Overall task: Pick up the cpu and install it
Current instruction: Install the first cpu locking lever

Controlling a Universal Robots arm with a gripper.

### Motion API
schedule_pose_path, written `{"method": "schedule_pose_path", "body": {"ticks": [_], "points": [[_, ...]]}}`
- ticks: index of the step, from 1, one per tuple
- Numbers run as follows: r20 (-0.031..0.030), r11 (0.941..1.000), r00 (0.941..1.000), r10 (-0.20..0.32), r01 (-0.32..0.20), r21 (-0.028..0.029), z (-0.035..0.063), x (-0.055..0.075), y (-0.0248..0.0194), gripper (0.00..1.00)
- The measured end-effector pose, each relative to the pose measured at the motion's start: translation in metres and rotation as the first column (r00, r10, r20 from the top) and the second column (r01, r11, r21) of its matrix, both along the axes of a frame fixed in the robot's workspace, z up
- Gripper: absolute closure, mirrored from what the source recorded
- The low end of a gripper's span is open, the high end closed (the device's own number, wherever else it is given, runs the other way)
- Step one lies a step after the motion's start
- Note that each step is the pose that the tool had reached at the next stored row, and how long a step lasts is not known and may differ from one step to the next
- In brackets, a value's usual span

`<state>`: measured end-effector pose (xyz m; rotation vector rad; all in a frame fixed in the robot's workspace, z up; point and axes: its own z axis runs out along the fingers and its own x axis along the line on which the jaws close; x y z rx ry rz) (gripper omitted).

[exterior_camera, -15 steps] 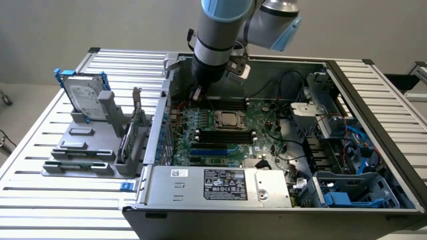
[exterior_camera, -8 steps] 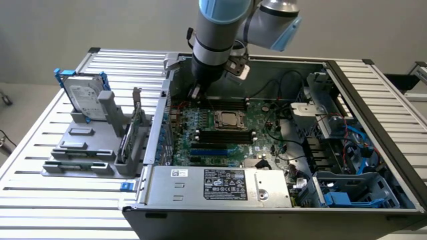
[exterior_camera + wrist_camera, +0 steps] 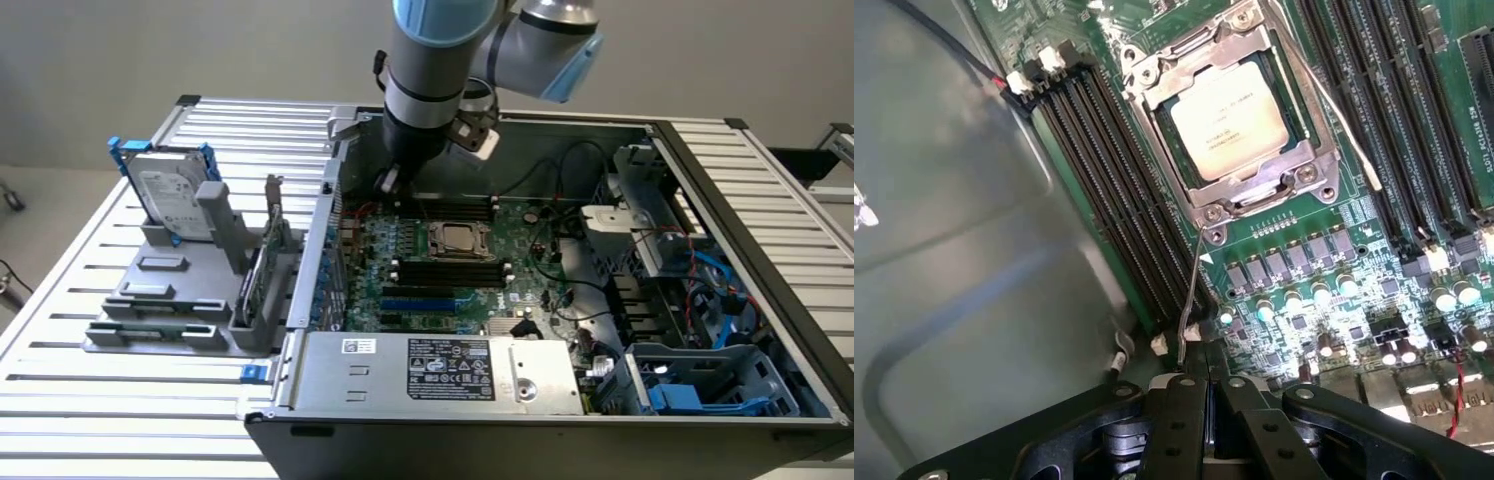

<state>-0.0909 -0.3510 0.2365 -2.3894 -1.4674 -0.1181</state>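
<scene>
The cpu (image 3: 458,238) (image 3: 1232,118), a small square chip with a silver-grey top, lies flat inside the dark metal-framed socket (image 3: 1309,160) on the green motherboard (image 3: 527,262). The socket's frame sits around the chip's edges. My gripper (image 3: 387,182) (image 3: 1206,395) hangs over the board's back corner, toward the exterior view's left of the socket and apart from it. Its black fingers (image 3: 1179,420) are pressed together and shut, with nothing between them. A thin wire lever (image 3: 1190,290) runs from the socket's corner toward the fingers.
The open computer case (image 3: 694,160) surrounds the board, with black memory slots (image 3: 1114,190) beside the socket and cables at the exterior view's right. A power supply (image 3: 441,370) lies along the near side. A hard drive (image 3: 171,190) stands in a grey fixture (image 3: 174,300) outside the case.
</scene>
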Motion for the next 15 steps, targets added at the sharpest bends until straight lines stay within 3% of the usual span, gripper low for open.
{"method": "schedule_pose_path", "body": {"ticks": [6,8,10,12,15], "points": [[0.0016,0.9985,0.9985,-0.055,0.055,-0.0001,0.0000,0.0003,0.0000,0.89],[0.0078,0.9978,0.9978,-0.066,0.066,-0.0010,-0.0001,0.0005,0.0000,0.89],[0.0225,0.9973,0.9971,-0.073,0.073,-0.0037,0.0000,0.0008,0.0000,0.89],[0.0462,0.9968,0.9958,-0.079,0.080,-0.0067,0.0000,0.0009,0.0002,0.89],[0.0826,0.9961,0.9928,-0.087,0.088,-0.0062,0.0000,0.0016,0.0007,0.89]]}}
